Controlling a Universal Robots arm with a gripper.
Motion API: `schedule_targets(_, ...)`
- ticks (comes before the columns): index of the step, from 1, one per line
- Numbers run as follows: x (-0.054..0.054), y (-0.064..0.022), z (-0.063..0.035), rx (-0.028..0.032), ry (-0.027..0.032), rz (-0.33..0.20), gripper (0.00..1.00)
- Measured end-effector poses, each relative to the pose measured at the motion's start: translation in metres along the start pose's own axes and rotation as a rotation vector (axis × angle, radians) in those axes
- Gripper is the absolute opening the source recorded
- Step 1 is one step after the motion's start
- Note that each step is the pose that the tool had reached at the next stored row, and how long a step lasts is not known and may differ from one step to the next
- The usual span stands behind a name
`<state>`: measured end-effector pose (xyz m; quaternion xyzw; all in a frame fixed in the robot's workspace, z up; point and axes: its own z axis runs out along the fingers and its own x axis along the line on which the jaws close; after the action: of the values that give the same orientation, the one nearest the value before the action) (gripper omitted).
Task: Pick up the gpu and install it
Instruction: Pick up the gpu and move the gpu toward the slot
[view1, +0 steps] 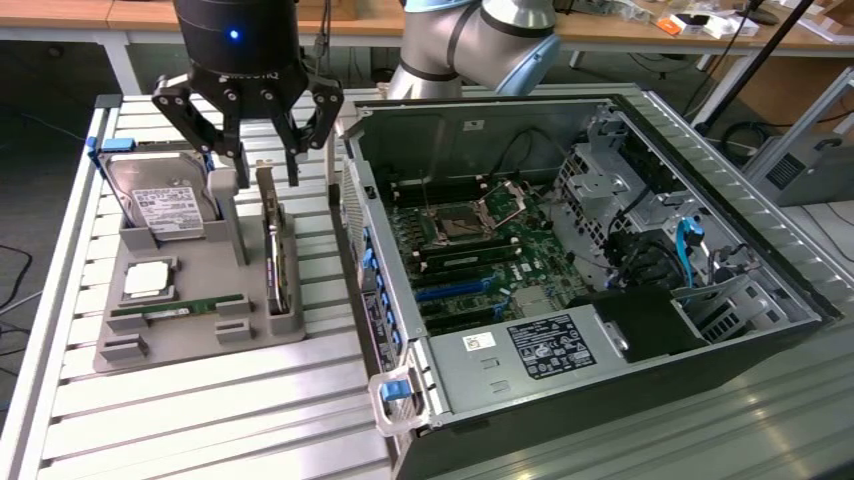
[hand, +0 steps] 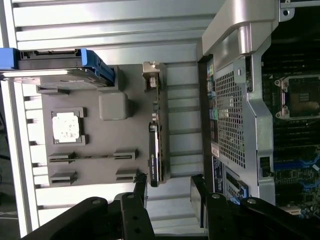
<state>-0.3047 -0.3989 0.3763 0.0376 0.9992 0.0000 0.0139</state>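
Note:
The gpu (view1: 275, 250) is a thin dark card standing on its edge in a slot at one side of the grey parts holder (view1: 187, 340). My gripper (view1: 260, 165) hangs open just above the card's far end, one finger on each side of it, holding nothing. In the wrist view the gpu (hand: 154, 150) runs lengthwise along the holder (hand: 130, 125), with its silver bracket (hand: 151, 75) at the far end. There my gripper (hand: 169, 192) has its black fingers (hand: 141, 186) spread around the card's near end, apart from it.
The holder also carries a silver hard drive (view1: 163, 205), a CPU (view1: 147, 280) and a green RAM stick (view1: 180, 308). The open computer case (view1: 747, 270) lies at the exterior view's right, with the motherboard's blue slots (view1: 461, 290) exposed. All rest on a slatted aluminium table (view1: 200, 420).

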Motion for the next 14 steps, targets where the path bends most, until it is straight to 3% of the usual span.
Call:
schedule_targets(5, 0.0, 0.0, 0.0005, 0.0027, -0.0002, 0.0, 0.48)
schedule_targets(14, 0.0001, 0.0, 0.0052, 0.0282, -0.0021, -0.001, 0.48)
